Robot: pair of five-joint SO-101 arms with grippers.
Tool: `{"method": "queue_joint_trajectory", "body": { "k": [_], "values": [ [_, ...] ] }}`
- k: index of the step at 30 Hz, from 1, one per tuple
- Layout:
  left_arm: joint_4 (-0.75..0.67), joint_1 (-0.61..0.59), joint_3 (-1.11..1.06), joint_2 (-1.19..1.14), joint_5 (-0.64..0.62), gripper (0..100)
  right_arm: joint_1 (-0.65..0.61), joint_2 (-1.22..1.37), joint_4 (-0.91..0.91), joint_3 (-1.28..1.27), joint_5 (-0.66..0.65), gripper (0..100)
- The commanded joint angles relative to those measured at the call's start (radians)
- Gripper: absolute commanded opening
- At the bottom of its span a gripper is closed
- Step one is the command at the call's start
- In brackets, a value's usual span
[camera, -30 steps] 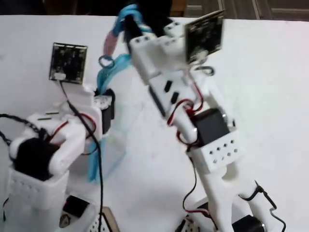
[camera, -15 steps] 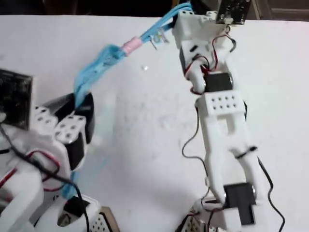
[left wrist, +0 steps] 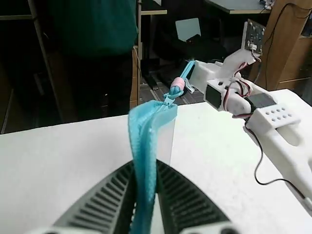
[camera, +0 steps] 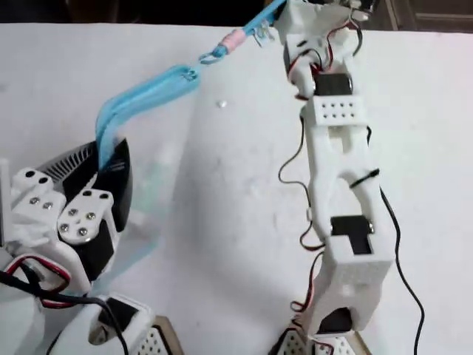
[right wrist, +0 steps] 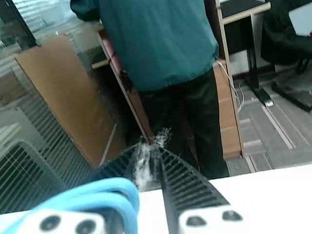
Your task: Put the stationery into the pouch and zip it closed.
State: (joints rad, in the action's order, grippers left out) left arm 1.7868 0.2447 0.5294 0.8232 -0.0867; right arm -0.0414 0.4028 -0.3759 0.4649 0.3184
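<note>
Pouch zip stretched taut here: the left gripper (left wrist: 145, 170) clamps the pouch (camera: 144, 96) above the worktop (camera: 236, 185), and the right gripper (camera: 281, 10) pinches the pull cord (camera: 235, 41). Best to pull straight along the zip, steadily and without jerking.

we see our claw (right wrist: 152, 150) with its dark ribbed fingers (right wrist: 190, 190) pinched together on a frayed white tuft (right wrist: 143, 163). a blue cord (right wrist: 97, 191) loops just beside one finger, above the white table (right wrist: 273, 195).
</note>
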Motion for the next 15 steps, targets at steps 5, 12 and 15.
{"method": "queue_joint_trajectory", "body": {
  "k": [5, 12, 15],
  "values": [
    [-0.002, -0.007, 0.064, 0.045, 0.008, 2, 0.021, 0.015, -0.414, 0.322, -0.077, 1.8],
    [-0.002, -0.007, 0.064, -0.015, 0.008, 2, -0.111, -0.131, -0.862, 0.5, -0.252, 14.3],
    [-0.003, -0.007, 0.051, -0.05, 0.008, 2, -0.163, -0.194, -1.001, 0.516, -0.267, 37.0]
  ]
}}
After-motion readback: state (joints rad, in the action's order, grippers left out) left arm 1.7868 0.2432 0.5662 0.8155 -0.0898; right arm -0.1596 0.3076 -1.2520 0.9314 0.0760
